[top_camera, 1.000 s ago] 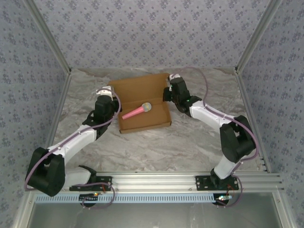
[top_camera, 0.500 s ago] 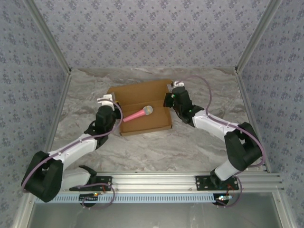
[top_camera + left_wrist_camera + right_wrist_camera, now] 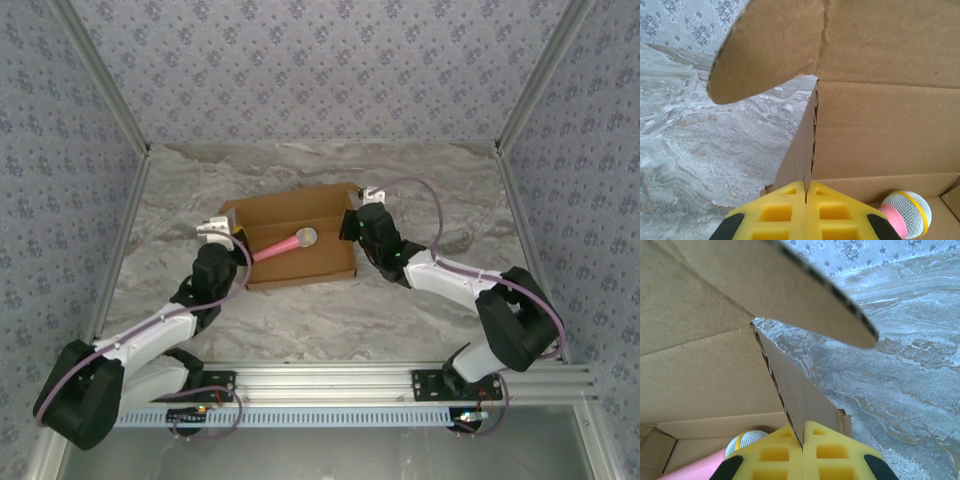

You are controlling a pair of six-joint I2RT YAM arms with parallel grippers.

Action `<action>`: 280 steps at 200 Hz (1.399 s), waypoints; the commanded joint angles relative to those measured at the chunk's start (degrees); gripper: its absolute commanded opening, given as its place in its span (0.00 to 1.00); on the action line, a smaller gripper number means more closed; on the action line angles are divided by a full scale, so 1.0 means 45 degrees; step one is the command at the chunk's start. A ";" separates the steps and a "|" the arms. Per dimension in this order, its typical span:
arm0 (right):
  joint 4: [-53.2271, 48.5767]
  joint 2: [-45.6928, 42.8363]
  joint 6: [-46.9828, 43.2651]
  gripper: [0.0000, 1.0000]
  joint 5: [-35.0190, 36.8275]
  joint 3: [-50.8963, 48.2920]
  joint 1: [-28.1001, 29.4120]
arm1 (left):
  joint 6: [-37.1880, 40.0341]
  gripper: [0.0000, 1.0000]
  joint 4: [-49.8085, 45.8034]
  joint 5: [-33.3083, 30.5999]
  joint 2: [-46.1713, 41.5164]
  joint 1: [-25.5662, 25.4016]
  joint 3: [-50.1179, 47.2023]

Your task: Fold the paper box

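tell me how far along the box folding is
Done: the paper box already has its walls up as a tray, with the pink microphone lying inside. In hand: the left tool is shut on the left side wall, the right tool on the right one. Left: the lid stands open, not yet folded over and tucked.

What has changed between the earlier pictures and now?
Both arms drew back toward their bases, and the left hand and right hand pulled the paper box nearer with them. Its back lid looks shorter from above, so it seems to have tilted up. Unchanged: each hand stays shut on a side wall, and the pink microphone lies inside the box.
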 commanded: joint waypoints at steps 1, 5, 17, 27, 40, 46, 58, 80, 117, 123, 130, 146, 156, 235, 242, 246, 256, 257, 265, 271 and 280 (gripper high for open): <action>0.0087 -0.0222 0.0443 0.04 0.0070 -0.0390 0.0414 | 0.0212 0.00 -0.0376 0.0090 -0.0405 -0.0183 -0.0501; 0.0112 -0.0237 0.0446 0.04 0.0126 -0.0460 0.0443 | 0.0246 0.00 -0.0445 0.0057 -0.0499 -0.0186 -0.0540; 0.0200 -0.0308 0.0442 0.04 0.0287 -0.0603 0.0543 | 0.0304 0.00 -0.0550 -0.0026 -0.0774 -0.0187 -0.0707; 0.0282 -0.0341 0.0459 0.04 0.0363 -0.0718 0.0601 | 0.0316 0.00 -0.0662 0.0000 -0.0967 -0.0187 -0.0812; 0.0553 -0.0376 0.0457 0.04 0.0496 -0.0933 0.0724 | 0.0241 0.00 -0.0664 0.0039 -0.1148 -0.0186 -0.0983; 0.0633 -0.0399 0.0462 0.04 0.0562 -0.1015 0.0784 | 0.0199 0.00 -0.0658 0.0029 -0.1195 -0.0193 -0.1078; 0.0795 -0.0391 0.0471 0.04 0.0673 -0.1169 0.0893 | 0.0163 0.00 -0.0600 0.0034 -0.1280 -0.0191 -0.1260; 0.1072 -0.0412 0.0500 0.04 0.0851 -0.1466 0.1076 | 0.0144 0.00 -0.0547 0.0066 -0.1344 -0.0223 -0.1492; 0.1284 -0.0595 0.0615 0.04 0.1257 -0.1917 0.1356 | 0.0238 0.00 -0.0945 0.0158 -0.1350 -0.0240 -0.1505; 0.1304 -0.0624 0.0618 0.04 0.1303 -0.1988 0.1394 | 0.0238 0.00 -0.1059 0.0179 -0.1396 -0.0238 -0.1501; 0.1331 -0.0669 0.0618 0.04 0.1369 -0.2084 0.1441 | 0.0233 0.00 -0.1237 0.0216 -0.1509 -0.0237 -0.1513; 0.1382 -0.0771 0.0600 0.04 0.1451 -0.2283 0.1493 | 0.0216 0.00 -0.1616 0.0260 -0.1788 -0.0258 -0.1544; 0.1392 -0.0796 0.0598 0.04 0.1527 -0.2364 0.1548 | 0.0236 0.00 -0.1803 0.0270 -0.1989 -0.0262 -0.1618; 0.1395 -0.0957 0.0755 0.06 0.2076 -0.2820 0.1896 | 0.0312 0.00 -0.2367 0.0556 -0.2280 -0.0266 -0.1894; 0.1363 -0.1022 0.0755 0.07 0.2099 -0.2806 0.1911 | 0.0366 0.00 -0.2420 0.0563 -0.2276 -0.0266 -0.1858; 0.1339 -0.1040 0.0750 0.07 0.2133 -0.2800 0.1917 | 0.0384 0.00 -0.2430 0.0568 -0.2281 -0.0255 -0.1863; 0.1268 -0.1092 0.0735 0.08 0.2144 -0.2798 0.1930 | 0.0451 0.00 -0.2460 0.0590 -0.2298 -0.0266 -0.1874; 0.1252 -0.1093 0.0735 0.08 0.2145 -0.2779 0.1931 | 0.0452 0.00 -0.2455 0.0591 -0.2290 -0.0266 -0.1865; 0.1164 -0.1128 0.0717 0.09 0.2162 -0.2733 0.1929 | 0.0460 0.00 -0.2456 0.0593 -0.2274 -0.0252 -0.1848; 0.1092 -0.1158 0.0716 0.09 0.2165 -0.2713 0.1924 | 0.0472 0.00 -0.2474 0.0590 -0.2280 -0.0259 -0.1855; 0.0985 -0.1197 0.0698 0.10 0.2184 -0.2684 0.1915 | 0.0525 0.00 -0.2482 0.0589 -0.2270 -0.0259 -0.1856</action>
